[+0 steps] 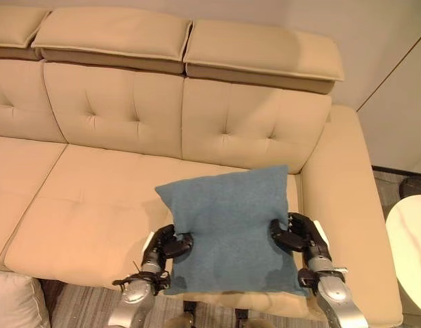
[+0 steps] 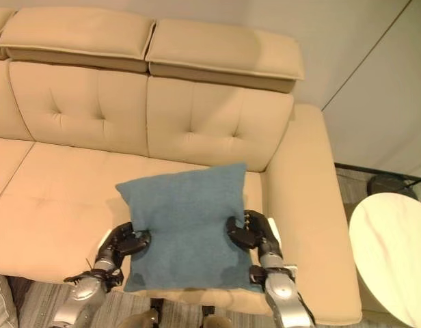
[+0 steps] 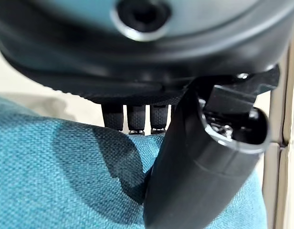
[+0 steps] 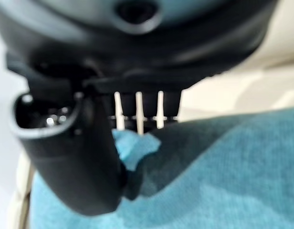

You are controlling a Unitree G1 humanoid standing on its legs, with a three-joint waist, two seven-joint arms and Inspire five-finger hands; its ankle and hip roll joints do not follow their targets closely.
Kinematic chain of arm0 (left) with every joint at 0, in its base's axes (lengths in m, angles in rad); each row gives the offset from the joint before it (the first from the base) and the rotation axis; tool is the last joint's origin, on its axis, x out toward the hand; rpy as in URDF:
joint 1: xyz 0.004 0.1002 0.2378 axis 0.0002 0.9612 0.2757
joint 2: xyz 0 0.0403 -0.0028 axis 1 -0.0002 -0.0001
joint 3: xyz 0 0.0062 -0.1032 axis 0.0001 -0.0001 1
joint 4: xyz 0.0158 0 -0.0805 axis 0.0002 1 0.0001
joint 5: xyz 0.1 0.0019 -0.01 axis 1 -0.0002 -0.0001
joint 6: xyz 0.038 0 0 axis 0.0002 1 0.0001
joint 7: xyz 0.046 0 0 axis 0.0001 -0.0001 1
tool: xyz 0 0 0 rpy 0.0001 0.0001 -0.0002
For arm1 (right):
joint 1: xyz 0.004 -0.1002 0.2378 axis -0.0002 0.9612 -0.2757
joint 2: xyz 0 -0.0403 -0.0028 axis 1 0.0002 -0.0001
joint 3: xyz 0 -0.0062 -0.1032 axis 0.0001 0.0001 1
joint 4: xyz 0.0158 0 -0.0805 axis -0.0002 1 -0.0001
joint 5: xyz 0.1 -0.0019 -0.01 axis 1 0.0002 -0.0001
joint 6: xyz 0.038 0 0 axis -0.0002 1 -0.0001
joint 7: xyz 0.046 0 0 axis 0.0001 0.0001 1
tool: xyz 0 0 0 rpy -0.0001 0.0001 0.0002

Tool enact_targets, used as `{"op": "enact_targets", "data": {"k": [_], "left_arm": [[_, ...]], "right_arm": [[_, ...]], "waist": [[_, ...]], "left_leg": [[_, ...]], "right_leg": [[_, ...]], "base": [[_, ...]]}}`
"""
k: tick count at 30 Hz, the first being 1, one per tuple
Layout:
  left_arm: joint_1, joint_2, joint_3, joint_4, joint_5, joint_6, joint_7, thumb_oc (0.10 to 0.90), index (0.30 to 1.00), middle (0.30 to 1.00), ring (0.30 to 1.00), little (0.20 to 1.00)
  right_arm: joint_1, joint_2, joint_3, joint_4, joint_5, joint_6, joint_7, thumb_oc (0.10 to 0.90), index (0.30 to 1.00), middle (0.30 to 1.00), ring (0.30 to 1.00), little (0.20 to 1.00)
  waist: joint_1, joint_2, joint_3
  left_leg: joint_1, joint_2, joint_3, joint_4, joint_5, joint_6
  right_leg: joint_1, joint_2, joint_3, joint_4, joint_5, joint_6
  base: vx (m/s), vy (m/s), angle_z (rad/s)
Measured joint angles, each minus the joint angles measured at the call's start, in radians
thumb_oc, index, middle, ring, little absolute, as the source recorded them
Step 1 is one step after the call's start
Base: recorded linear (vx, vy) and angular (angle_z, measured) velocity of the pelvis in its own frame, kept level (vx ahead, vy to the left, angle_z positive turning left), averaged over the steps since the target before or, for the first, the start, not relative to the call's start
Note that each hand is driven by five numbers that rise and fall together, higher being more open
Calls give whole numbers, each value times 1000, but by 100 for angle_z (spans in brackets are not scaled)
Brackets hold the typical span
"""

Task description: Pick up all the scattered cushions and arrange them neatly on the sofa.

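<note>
Blue cushion (image 1: 227, 229) between both robot hands

The two eye views look down from above and in front onto the tan sofa (image 1: 115, 198), facing its backrest; they share the blue cushion (image 1: 231, 229), both hands and the sofa's right armrest (image 2: 303, 225), with the right eye view set a little further right, so more of the round white side table (image 2: 391, 256) shows at its edge. The left wrist view looks from very close along the left hand (image 3: 204, 157) onto the cushion's cloth, with the thumb large in front. The right wrist view does the same along the right hand (image 4: 70, 152), equally near, facing the cushion's other side.
</note>
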Motion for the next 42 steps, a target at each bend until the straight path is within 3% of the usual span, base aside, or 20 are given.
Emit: {"op": "enact_targets", "data": {"k": [7,13,15,16,18,20,23,31,32,33,34,35,36,37,38,39,40,41,42], "left_arm": [[-72,13,3,-9,1,-2,27,400,300,300,300,300],[-278,-26,-45,26,4,-6,137,400,300,300,300,300],[-364,-25,-74,77,14,-8,167,400,300,300,300,300],[-514,-2,-119,178,24,-8,219,400,300,300,300,300],[-643,9,-160,250,37,-8,253,400,300,300,300,300],[-760,37,-166,265,43,-14,287,400,300,300,300,300],[-870,43,-174,299,63,-25,322,400,300,300,300,300],[-1079,56,-203,323,162,-49,437,400,300,300,300,300],[-1097,41,-203,333,172,-49,462,400,300,300,300,300],[-1121,25,-204,345,178,-49,484,546,519,519,519,519],[-1135,12,-210,357,183,-52,494,800,900,900,900,900],[-1163,-5,-226,388,188,-55,500,800,900,900,900,900],[-1187,-13,-233,410,190,-56,499,800,900,900,900,900],[-1215,-8,-231,421,190,-58,496,800,900,900,900,900],[-1234,-6,-233,437,191,-61,492,800,900,900,900,900],[-1239,-5,-235,439,189,-64,488,800,900,900,900,900],[-1223,-1,-241,440,186,-64,480,800,900,900,900,900],[-1215,23,-250,441,173,-67,464,800,900,900,900,900],[-1214,25,-259,441,173,-72,452,800,900,900,900,900]], "right_arm": [[-128,7,5,45,-12,0,-45,400,300,300,300,300],[-357,-19,15,121,-60,2,-213,400,300,300,300,300],[-435,-21,33,180,-63,2,-251,400,300,300,300,300],[-567,-29,65,279,-67,2,-301,400,300,300,300,300],[-676,-58,94,343,-72,2,-329,400,300,300,300,300],[-783,-95,115,372,-87,2,-365,400,300,300,300,300],[-879,-99,130,412,-89,1,-407,400,300,300,300,300],[-1025,-155,154,438,-183,1,-550,400,300,300,300,300],[-1060,-159,174,474,-210,1,-578,400,300,300,300,300],[-1105,-172,187,508,-227,1,-585,400,300,300,300,300],[-1121,-184,191,520,-234,1,-595,563,545,545,545,545],[-1141,-199,197,545,-239,1,-609,800,900,900,900,900],[-1159,-216,205,571,-240,-1,-618,800,900,900,900,900],[-1240,-220,252,665,-223,1,-619,800,900,900,900,900],[-1276,-226,282,706,-215,5,-617,800,900,900,900,900],[-1289,-230,291,720,-202,11,-612,800,900,900,900,900],[-1287,-231,309,725,-190,23,-593,800,900,900,900,900],[-1287,-245,361,728,-172,25,-552,800,900,900,900,900],[-1281,-255,362,731,-160,26,-538,800,900,900,900,900]], "waist": [[12,-5,3],[-14,-2,5],[-13,-1,5],[-12,4,8],[-11,16,14],[-9,41,29],[-4,54,36],[6,56,36],[11,63,40],[13,89,52],[9,96,53],[-5,95,53],[-13,93,52],[4,93,54],[-1,86,59],[-9,74,66],[10,77,66],[9,77,72],[0,72,75]], "left_leg": [[-52,9,38,-25,12,18],[-226,19,58,-26,49,28],[-248,22,60,-26,56,29],[-278,27,61,-26,64,24],[-312,28,56,-26,77,16],[-345,30,51,-25,83,15],[-356,31,50,-25,87,16],[-407,29,44,-25,89,15],[-408,36,23,-25,103,35],[-412,48,-10,-24,110,44],[-414,37,-15,-24,110,43],[-417,6,-10,-24,109,42],[-421,-18,-10,-24,103,36],[-474,-9,2,28,82,6],[-551,-16,4,142,56,-27],[-605,-17,6,182,12,-28],[-570,25,7,10,106,-11],[-551,61,-7,-26,172,-18],[-551,59,-7,-26,172,-18]], "right_leg": [[-66,12,41,-37,36,7],[-247,21,60,-50,89,4],[-271,24,62,-50,95,3],[-301,28,63,-50,102,0],[-334,30,59,-50,111,-3],[-362,32,51,-49,114,-5],[-372,32,49,-49,114,-6],[-426,30,47,-43,113,-6],[-468,34,49,27,94,8],[-550,38,47,134,40,41],[-551,33,51,65,50,44],[-530,5,51,-46,125,23],[-520,-15,46,-51,177,-4],[-551,-11,48,-51,202,-23],[-564,-21,44,-50,208,-30],[-572,-25,45,-50,210,-33],[-574,16,49,-50,209,-32],[-575,51,41,-50,204,-29],[-575,49,31,-50,204,-29]], "base": [[-112,16,-20],[-112,-16,-13],[-96,-48,-5],[-87,-43,-2],[-67,-32,4],[-48,-37,8],[-11,-6,2],[0,-1,-1],[-7,-4,-16],[-8,-9,-9],[-11,-11,26],[-10,-21,63],[-9,-20,43],[-2,-28,30],[1,-16,15],[7,-46,1],[9,-43,-41],[8,-49,-48],[6,-25,-17]]}}
